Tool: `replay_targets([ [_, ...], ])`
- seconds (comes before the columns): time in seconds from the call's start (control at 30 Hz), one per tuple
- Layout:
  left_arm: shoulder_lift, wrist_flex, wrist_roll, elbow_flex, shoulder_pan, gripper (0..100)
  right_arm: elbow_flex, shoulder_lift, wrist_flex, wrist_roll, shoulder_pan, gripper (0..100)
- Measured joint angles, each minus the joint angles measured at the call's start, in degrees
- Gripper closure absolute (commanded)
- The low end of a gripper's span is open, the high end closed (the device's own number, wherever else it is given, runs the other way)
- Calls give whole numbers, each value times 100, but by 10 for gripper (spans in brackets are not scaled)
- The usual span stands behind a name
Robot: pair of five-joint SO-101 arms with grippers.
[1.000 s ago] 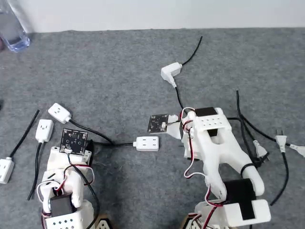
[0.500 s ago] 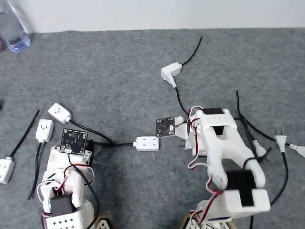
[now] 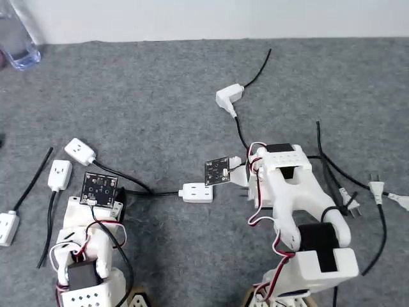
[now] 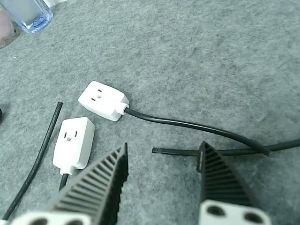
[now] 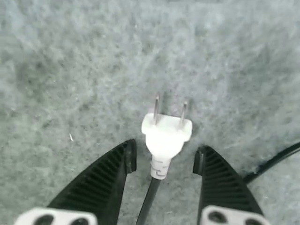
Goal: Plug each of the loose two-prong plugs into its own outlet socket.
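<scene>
Straddling a white two-prong plug [image 5: 166,131] on a black cord, your right jaws stand wide, with a gap showing on either side of it. Its prongs point away over the grey felt table [image 5: 65,61]. Your left jaws gape wide above a loose black cable end [image 4: 173,151], with a corded white square outlet socket [image 4: 102,100] and a second white socket [image 4: 73,142] nearby.

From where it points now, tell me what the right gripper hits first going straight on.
Probably the white two-prong plug, lying between the open fingers of the right gripper; depth is hard to judge.
</scene>
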Motion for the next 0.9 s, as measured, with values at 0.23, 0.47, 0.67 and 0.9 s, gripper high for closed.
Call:
replay_targets([
  [0.23,0,0,0,0,0,772,-9,0,0,-70,-141,801],
  [0.47,0,0,0,0,0,772,-9,0,0,-193,-211,801],
  [0.67,0,0,0,0,0,772,-18,26,0,-237,-255,801],
  [0.9,0,0,0,0,0,772,-18,26,-18,-255,-281,802],
])
